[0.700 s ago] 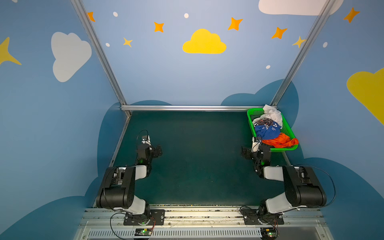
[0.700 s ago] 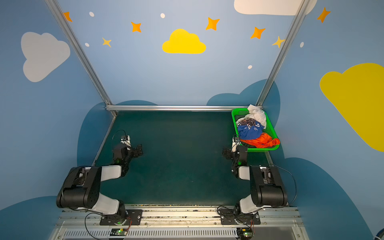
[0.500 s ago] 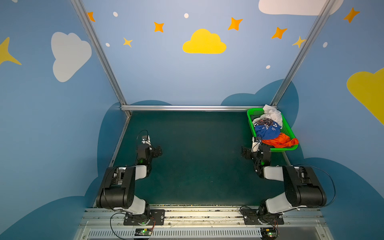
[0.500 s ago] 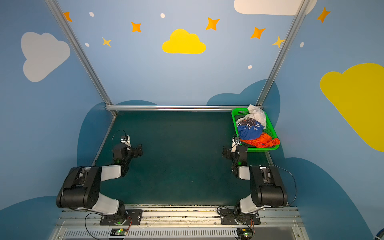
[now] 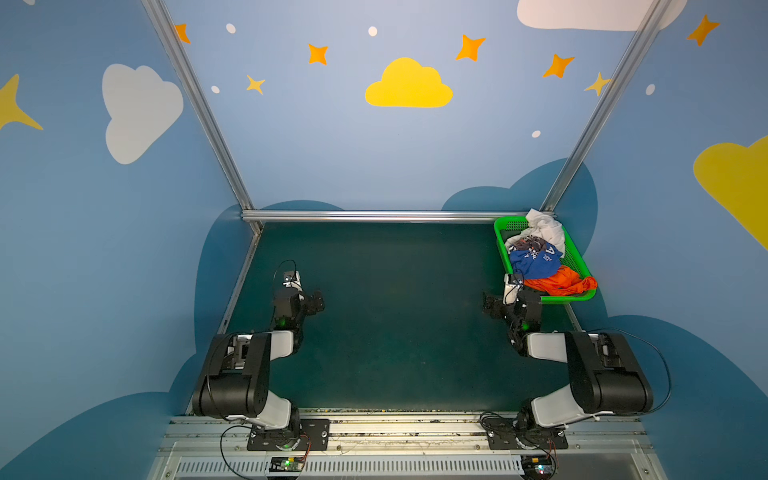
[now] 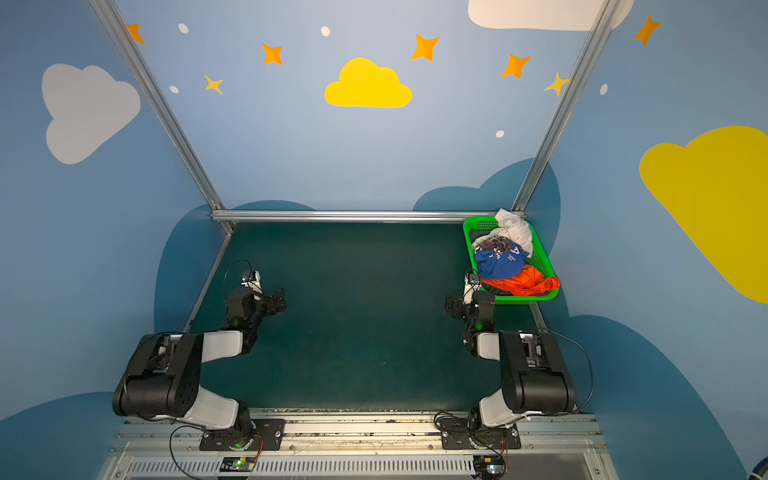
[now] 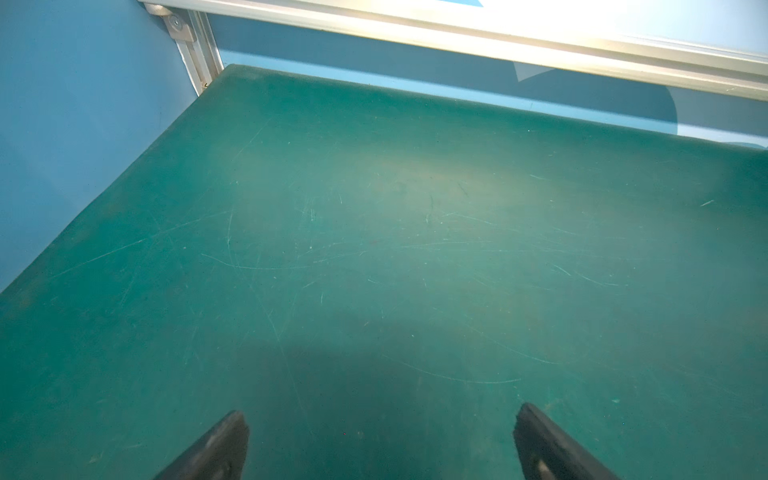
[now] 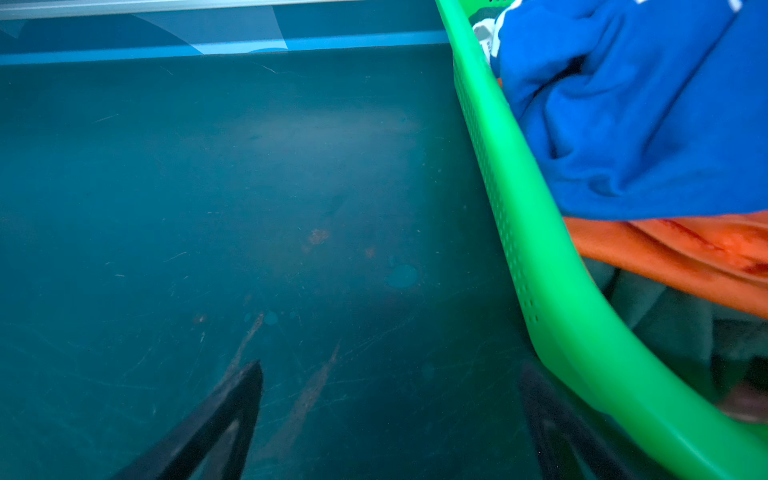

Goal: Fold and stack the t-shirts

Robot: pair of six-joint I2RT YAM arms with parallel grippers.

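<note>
Eyes on the green plastic mesh basket, which we find at the far right corner of the dark green tabletop. Several garments are bundled inside it. We see the white t-shirt crumpled at the far end, puffing up over the rim. The royal-blue t-shirt is bunched in the middle, with white lettering showing across its folds. The orange t-shirt is heaped at the near end, a rumpled edge draped over the rim.

Up close in the right wrist view, we get the basket's smooth, curved wall pierced with rows of tiny holes. Soft blue cloth with deep creases lies on top of the orange.

Now the right claw: we see its dark tapered fingers spread wide and pinching nothing. It is poised over bare tabletop just beside the basket's near corner, one finger close to the green wall.

Over to the left claw, and we find it spread wide too, with nothing between its fingers. It sits above matte tabletop laced with fine pale scratches, well apart from the basket.
</note>
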